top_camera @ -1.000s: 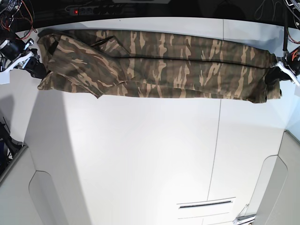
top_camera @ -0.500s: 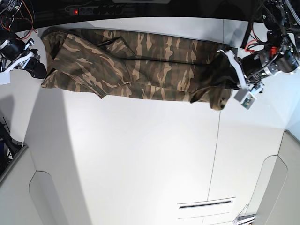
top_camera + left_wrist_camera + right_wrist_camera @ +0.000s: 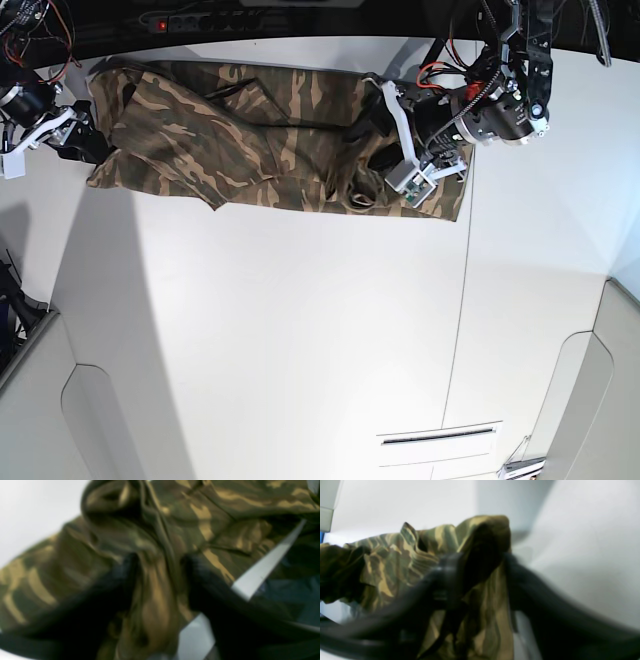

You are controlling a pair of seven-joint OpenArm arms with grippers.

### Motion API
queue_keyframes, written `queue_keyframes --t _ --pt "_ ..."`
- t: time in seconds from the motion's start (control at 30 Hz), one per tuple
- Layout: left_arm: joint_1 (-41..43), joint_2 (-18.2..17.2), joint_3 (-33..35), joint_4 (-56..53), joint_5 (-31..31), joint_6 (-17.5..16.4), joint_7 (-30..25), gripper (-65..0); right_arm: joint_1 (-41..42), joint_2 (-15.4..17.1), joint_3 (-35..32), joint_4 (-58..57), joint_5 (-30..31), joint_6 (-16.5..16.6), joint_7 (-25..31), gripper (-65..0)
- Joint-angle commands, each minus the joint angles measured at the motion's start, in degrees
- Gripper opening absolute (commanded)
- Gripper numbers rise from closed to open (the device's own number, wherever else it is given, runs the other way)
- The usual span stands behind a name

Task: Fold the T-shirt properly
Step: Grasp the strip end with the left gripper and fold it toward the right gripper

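Base view: left gripper point(image 3: 372, 150) releases the soft camouflage T-shirt's point(image 3: 250, 130) folded-over end on the white counter point(image 3: 300, 330); right gripper point(image 3: 75, 135) straddles the opposite end, both jaws parted around bunched cloth.

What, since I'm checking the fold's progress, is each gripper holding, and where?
Probably nothing. The left gripper straddles a bunched fold of the T-shirt and the right gripper straddles its opposite end, both with jaws apart. Blur leaves doubt.

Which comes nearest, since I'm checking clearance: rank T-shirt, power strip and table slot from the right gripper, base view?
1. T-shirt, at the right gripper.
2. power strip, at the left edge.
3. table slot, front, opposite side.
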Motion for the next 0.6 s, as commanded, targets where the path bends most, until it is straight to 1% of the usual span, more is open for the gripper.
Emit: queue_keyframes --t 0.0,0.03,0.13,0.27,0.47,0.57 --pt "-0.3 0.0 0.5 0.5 -1.7 -0.2 -1.6 -25.4 0.1 1.0 0.5 1.1 0.0 0.2 0.8 -23.8" --pt "-0.3 0.0 1.2 0.2 -2.3 -0.2 -2.2 -25.4 0.0 1.0 0.5 1.1 -0.8 0.2 0.9 -21.3" --pt "-0.3 0.0 2.7 0.1 -4.1 -0.2 -3.0 -25.4 -0.2 0.9 0.5 1.0 -1.7 0.2 0.0 -21.3" --pt "-0.3 0.0 3.4 0.1 -5.7 -0.2 -3.8 -25.4 -0.2 0.9 -0.4 -0.3 -0.3 0.2 -2.0 -21.3" --pt "-0.3 0.0 3.4 0.1 -5.5 -0.2 -4.0 -25.4 -0.2 0.6 -5.1 -2.9 -0.2 0.2 -1.5 -21.3" --pt "-0.3 0.0 3.4 0.1 -5.5 -0.2 -4.1 -25.4 -0.2 0.6 -7.7 -4.5 -0.4 0.2 0.3 -21.3"
